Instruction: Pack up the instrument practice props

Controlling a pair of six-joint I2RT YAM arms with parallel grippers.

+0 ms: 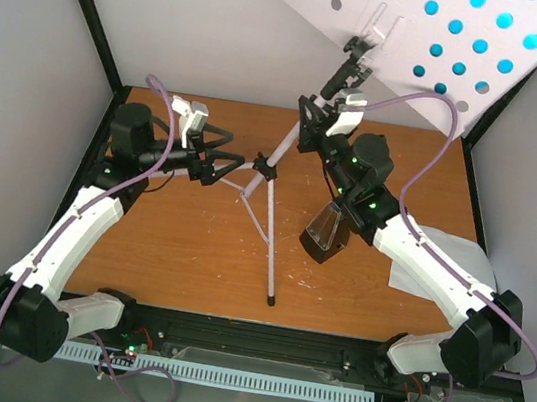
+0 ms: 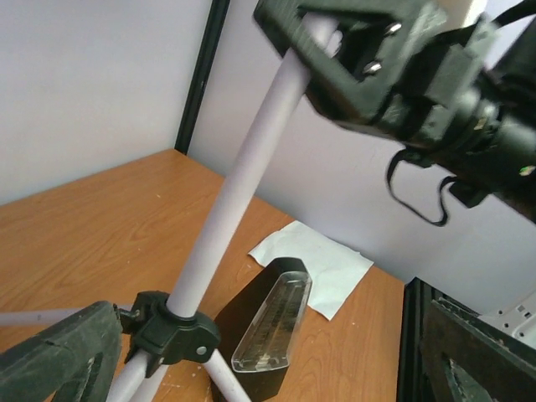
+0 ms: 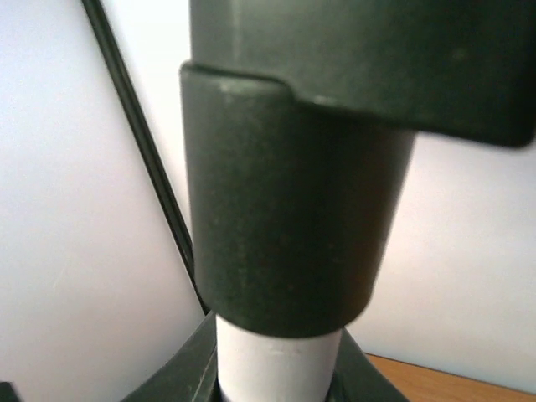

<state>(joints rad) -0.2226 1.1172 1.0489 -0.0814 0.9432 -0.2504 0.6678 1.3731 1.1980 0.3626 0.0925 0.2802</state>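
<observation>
No legible text anywhere (seemingly)

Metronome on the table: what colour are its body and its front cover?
The metronome has a black body and a clear front cover, best seen in the left wrist view.

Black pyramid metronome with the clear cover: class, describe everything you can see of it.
The black pyramid metronome looks like dark plastic, with a clear cover over one sloping face. It apparently stands upright on the wooden table, apart from the silver tripod music stand's legs, close to a white paper sheet. Nothing grips it; the right arm crosses above it.
</observation>
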